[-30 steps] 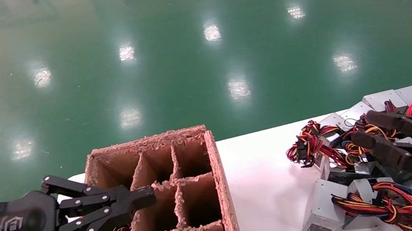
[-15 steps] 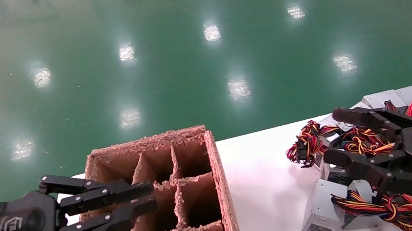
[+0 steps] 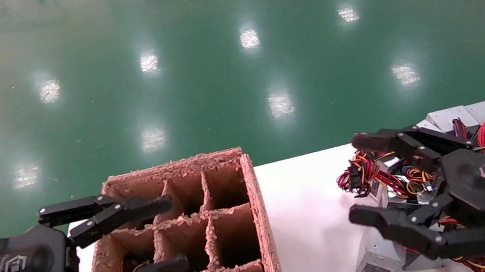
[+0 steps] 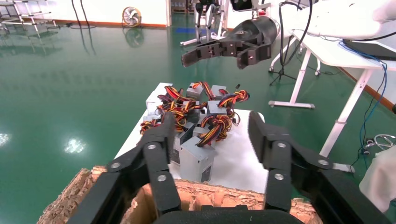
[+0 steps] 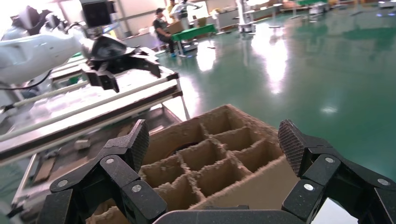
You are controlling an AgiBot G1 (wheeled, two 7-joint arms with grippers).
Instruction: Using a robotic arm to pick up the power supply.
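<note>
The right gripper is rising with its jaws spread wide and holding nothing, above the left edge of the heap of power supplies on the right part of the white table. No supply is lifted yet; they are all lying together in a tangle of red, yellow and black wires, silver boxes tipped at various angles. The left gripper is also standing spread and empty, over the near-left cells of the cardboard divider box, where one cell is already showing coloured wires. So the step in hand is looking like a drawing away from the heap, with the right arm rising as it does it. The next move is calling for picking a single box at the heap's edge, lining the jaws across its flat metal sides and not across the wire bundle, then descending and closing. Wires crossing between neighbours may be dragging a second unit along on the lift.
</note>
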